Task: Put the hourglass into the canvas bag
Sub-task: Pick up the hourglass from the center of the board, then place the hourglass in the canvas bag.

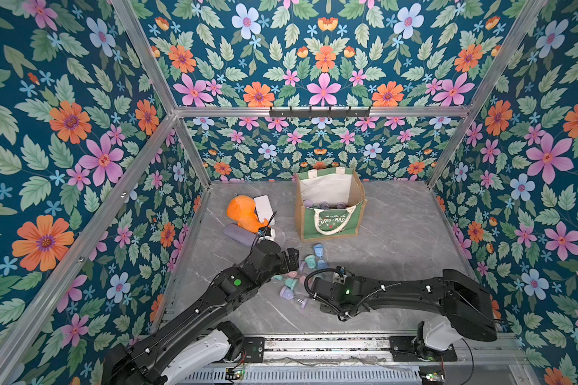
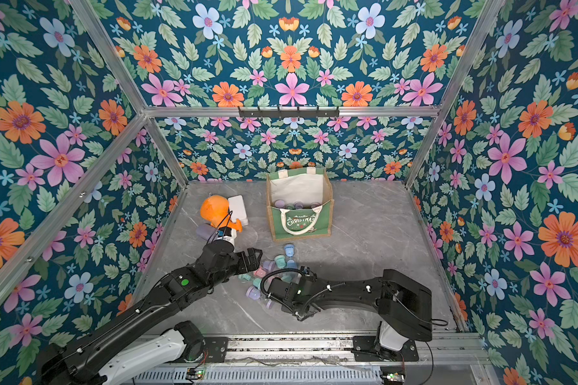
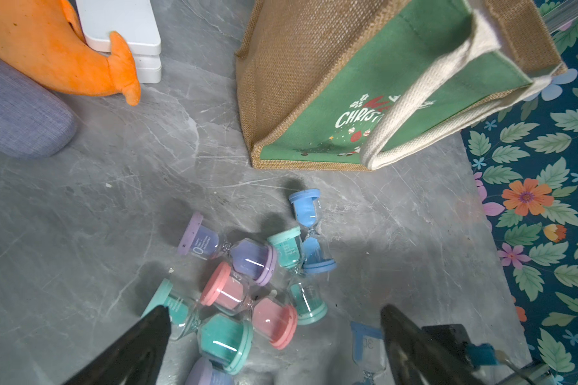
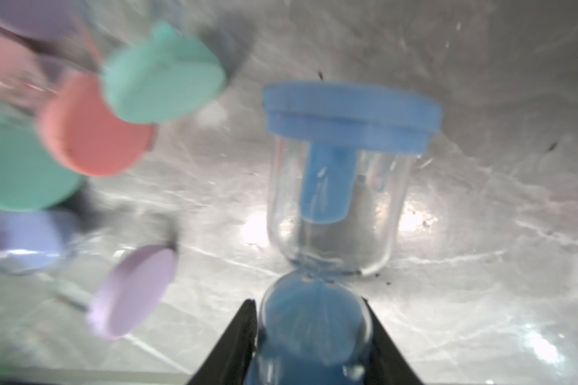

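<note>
The canvas bag stands open at the back of the table, with several hourglasses in it. In front of it lies a pile of pastel hourglasses. My right gripper is low at the pile's right edge, shut on the sand-filled bulb of a blue hourglass. My left gripper hovers open above the pile with nothing between its fingers.
An orange plush toy, a white box and a grey-purple case lie left of the bag. One blue hourglass lies at the pile's back edge, nearest the bag. Floral walls close in the table on three sides.
</note>
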